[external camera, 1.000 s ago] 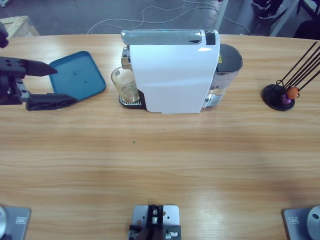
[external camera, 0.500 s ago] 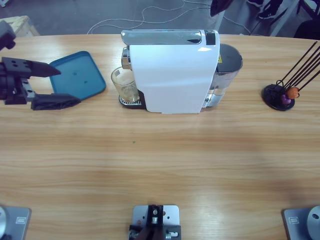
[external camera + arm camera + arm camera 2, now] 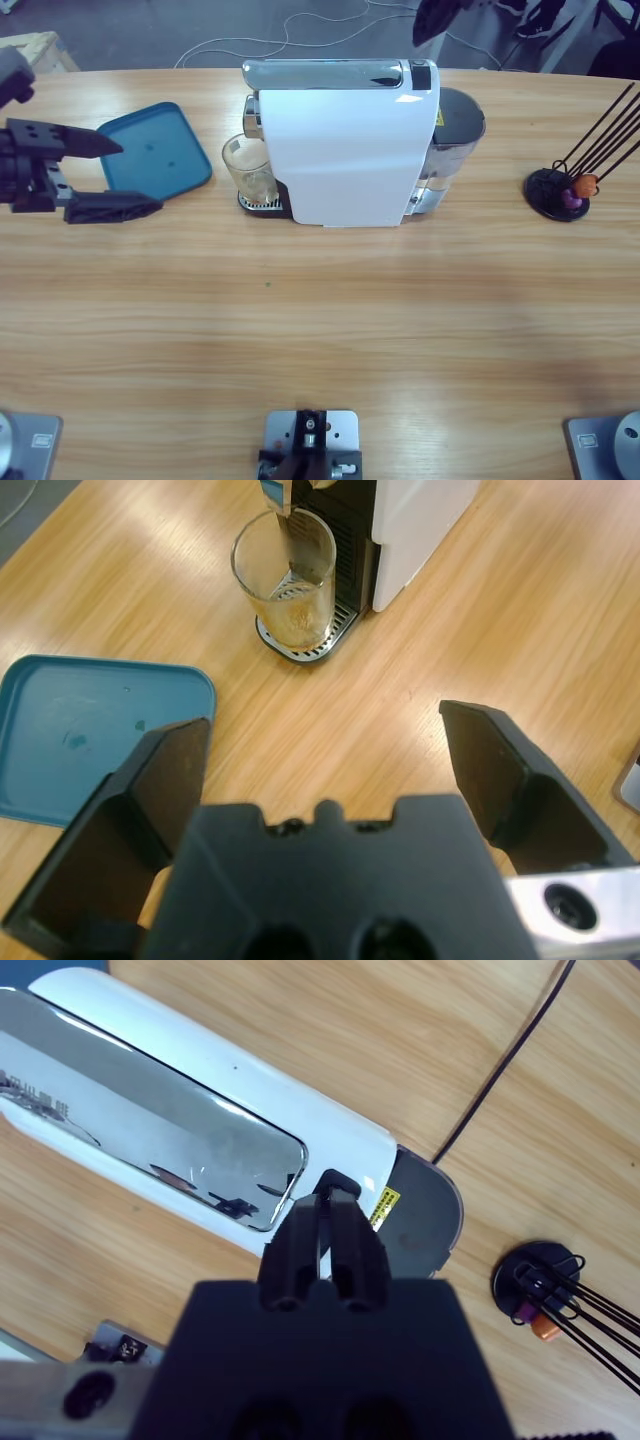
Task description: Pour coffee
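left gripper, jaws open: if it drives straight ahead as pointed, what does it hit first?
Most likely the glass tumbler on the coffee machine's drip grate. The left gripper points along the table towards it, with only bare wood between; the blue tray lies off to one side. Its height over the table is unclear.

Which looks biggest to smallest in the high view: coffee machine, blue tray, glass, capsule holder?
1. coffee machine
2. blue tray
3. and 4. capsule holder base and glass look about alike; not ranking them.
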Robot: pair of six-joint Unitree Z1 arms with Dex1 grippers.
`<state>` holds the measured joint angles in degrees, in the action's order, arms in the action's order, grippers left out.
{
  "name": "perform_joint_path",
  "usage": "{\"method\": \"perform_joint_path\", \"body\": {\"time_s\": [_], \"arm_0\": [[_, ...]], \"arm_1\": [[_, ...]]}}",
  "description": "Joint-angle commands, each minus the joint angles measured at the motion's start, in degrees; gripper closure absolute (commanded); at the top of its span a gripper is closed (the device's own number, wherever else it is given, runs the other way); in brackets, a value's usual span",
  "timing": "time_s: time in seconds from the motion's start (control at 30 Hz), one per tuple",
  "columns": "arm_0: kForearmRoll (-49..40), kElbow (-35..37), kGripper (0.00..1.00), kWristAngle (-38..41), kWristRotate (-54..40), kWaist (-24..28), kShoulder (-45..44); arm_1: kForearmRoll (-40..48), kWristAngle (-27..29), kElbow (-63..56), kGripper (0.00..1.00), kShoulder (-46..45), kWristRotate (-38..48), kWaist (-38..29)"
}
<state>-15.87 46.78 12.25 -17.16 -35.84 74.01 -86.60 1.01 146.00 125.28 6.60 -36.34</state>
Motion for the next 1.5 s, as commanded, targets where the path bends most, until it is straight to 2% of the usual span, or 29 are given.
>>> {"method": "perform_joint_path", "body": {"time_s": [0.03, 1.5], "arm_0": [[0.76, -1.87, 0.004, -0.53, 0.84, -0.46, 2.37], [1.20, -2.05, 0.004, -0.56, 0.81, -0.46, 3.68]], "arm_1": [[-0.94, 0.21, -1.59, 1.000, 3.65, -0.80, -0.89], [-0.56, 2.16, -2.79, 1.000, 4.44, -1.49, 1.00]]}}
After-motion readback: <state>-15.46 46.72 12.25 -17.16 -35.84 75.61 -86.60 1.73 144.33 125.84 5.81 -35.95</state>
